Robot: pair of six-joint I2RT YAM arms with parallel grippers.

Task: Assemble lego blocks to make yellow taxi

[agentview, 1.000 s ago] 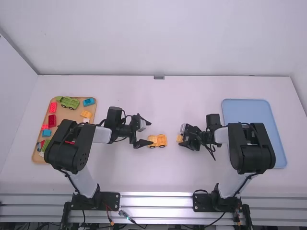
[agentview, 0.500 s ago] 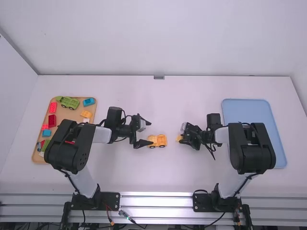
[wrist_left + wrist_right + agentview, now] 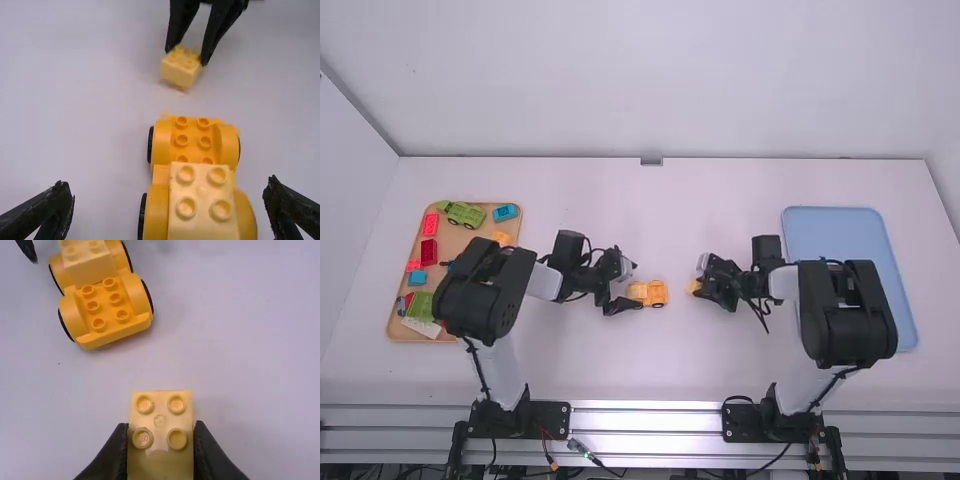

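Yellow car base (image 3: 648,293) points lengthwise toward the worktop's (image 3: 720,365) right edge. Left gripper (image 3: 167,190), nearer, gapes; right gripper (image 3: 160,432) pinches a block (image 3: 160,445).

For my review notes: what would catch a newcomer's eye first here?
Probably the orange-yellow wheeled base mid-table, with a paler yellow block on one end and bare studs on the other. Next, the second pale block, clamped in the right arm's jaws, and the left arm's open jaws on either side of the base's block-topped end.
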